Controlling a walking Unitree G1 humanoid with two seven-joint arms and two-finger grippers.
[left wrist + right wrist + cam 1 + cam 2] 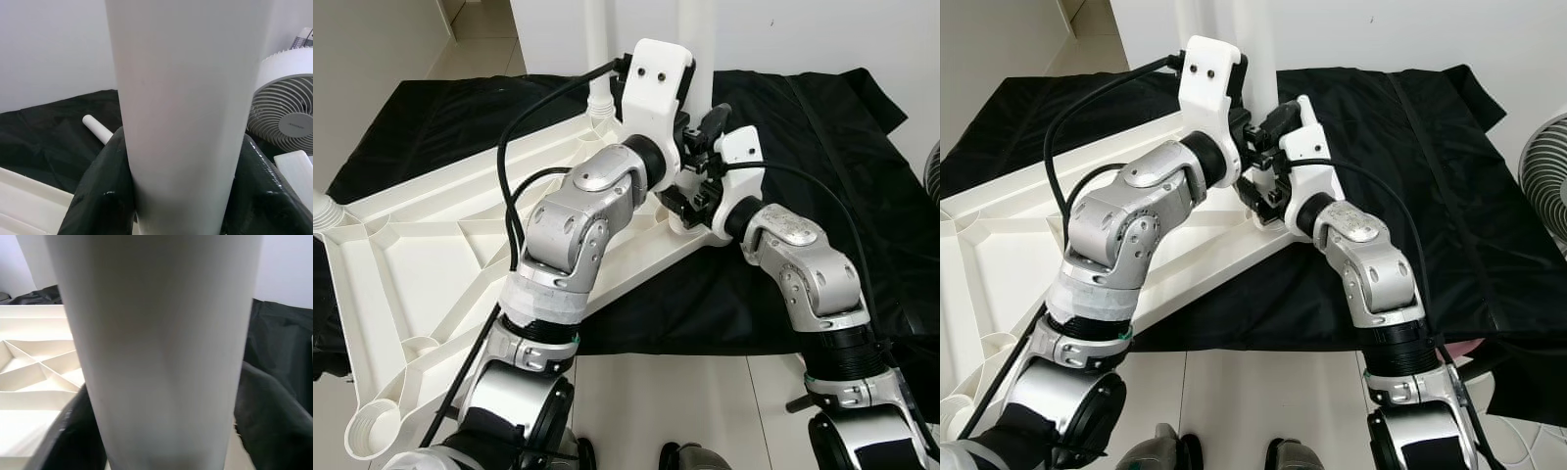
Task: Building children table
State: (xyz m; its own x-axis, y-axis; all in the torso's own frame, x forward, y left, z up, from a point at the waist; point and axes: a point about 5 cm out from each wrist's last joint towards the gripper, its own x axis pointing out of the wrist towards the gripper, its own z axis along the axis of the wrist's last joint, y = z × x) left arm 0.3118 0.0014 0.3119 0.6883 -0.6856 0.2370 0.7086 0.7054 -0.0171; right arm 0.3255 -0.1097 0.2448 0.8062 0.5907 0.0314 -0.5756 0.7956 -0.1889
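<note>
The white table top lies upside down on a black cloth, its ribbed underside facing up. A white table leg stands upright at its far right corner. My left gripper is shut on this leg from the left, and my right gripper is shut on it from the right, just beside the other. In the left wrist view the leg sits between black fingers. The right wrist view shows the same leg close up, with a finger against it.
A second white leg stands upright at the far corner to the left. A loose leg lies on the cloth. A round open socket marks the near left corner. A white fan stands at the right. White tiled floor lies near me.
</note>
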